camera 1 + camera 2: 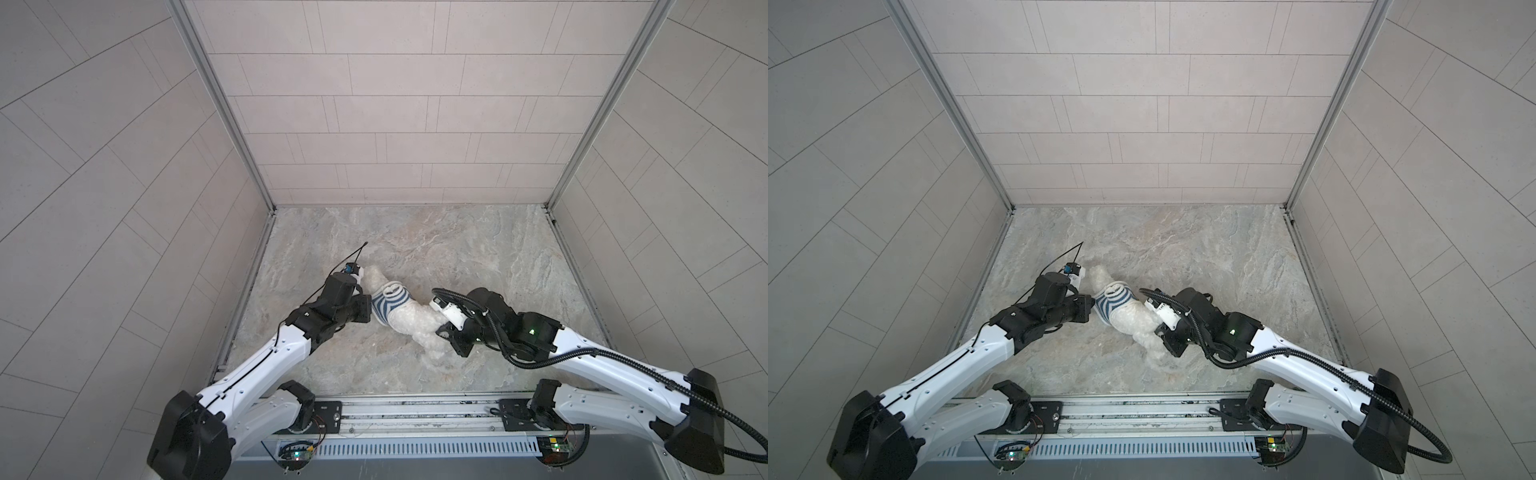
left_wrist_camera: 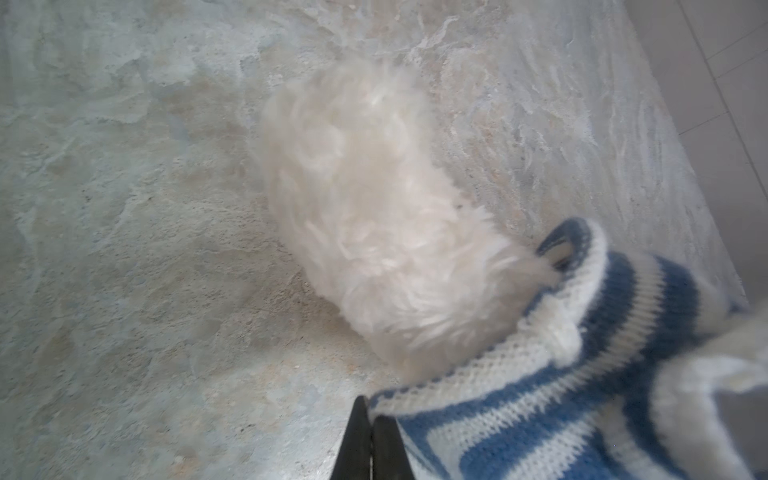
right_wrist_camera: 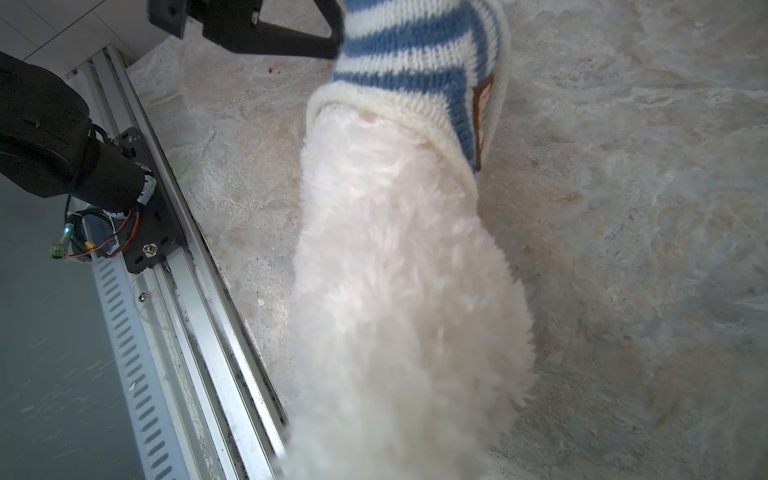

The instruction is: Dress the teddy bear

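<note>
The white fluffy teddy bear [image 1: 411, 322] [image 1: 1133, 322] lies on the stone-patterned table between my two grippers. A blue-and-white striped shirt [image 1: 388, 305] [image 1: 1111, 303] covers its far half, and one fluffy end [image 2: 365, 216] pokes out of the shirt's opening. My left gripper [image 1: 372, 318] [image 2: 371, 409] is shut on the shirt's [image 2: 540, 407] knitted edge. In the right wrist view the bear's bare body [image 3: 395, 270] fills the middle, and the shirt [image 3: 415, 45] with a brown badge [image 3: 484, 112] sits beyond it. My right gripper [image 1: 440, 330] [image 1: 1158, 330] grips the bear's uncovered end, its jaws buried in fur.
A metal rail [image 1: 415, 409] [image 3: 187, 291] with both arm bases runs along the table's near edge. Tiled walls close the left, back and right sides. Bare table top [image 1: 457, 249] stretches behind the bear.
</note>
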### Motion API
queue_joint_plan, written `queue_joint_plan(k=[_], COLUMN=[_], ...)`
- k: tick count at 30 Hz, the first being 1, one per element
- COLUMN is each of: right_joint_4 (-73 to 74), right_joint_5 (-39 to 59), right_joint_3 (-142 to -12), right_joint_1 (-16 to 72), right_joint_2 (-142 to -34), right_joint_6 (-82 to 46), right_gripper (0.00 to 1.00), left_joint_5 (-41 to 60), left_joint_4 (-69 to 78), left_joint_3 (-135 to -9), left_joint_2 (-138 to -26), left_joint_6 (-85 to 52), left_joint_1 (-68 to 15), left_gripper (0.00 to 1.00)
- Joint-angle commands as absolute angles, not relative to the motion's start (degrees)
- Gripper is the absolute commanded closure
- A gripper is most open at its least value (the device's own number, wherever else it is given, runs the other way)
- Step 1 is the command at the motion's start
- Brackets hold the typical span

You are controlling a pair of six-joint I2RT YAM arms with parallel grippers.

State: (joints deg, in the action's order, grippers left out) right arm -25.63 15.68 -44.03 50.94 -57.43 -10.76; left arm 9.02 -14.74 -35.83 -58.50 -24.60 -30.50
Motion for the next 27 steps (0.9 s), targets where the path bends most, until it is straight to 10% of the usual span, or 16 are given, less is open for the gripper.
queue_joint_plan(k=[1,16,27], right_joint_4=[-23.92,-18.13,-13.51], right_joint_5=[17.79,25.11,27.23], right_joint_3=[-47.01,-47.1,-49.75], right_joint_1=[50.51,42.96,40.21], right_joint_2=[-56.55,-50.1,-48.6], right_joint_6=[-11.89,-24.27,-32.65], right_gripper=[1.0,1.0,1.0], left_joint_5=[11.49,12.43,13.27], left_joint_4=[-8.49,-11.06,-5.02], left_joint_3=[-34.34,-36.4,-31.96], left_joint_2=[-57.49,-44.48,-37.89], left_joint_6=[-24.62,-21.74,-24.13], left_joint_1=[-31.05,-32.87,-35.69], left_gripper=[1.0,0.47,0.41])
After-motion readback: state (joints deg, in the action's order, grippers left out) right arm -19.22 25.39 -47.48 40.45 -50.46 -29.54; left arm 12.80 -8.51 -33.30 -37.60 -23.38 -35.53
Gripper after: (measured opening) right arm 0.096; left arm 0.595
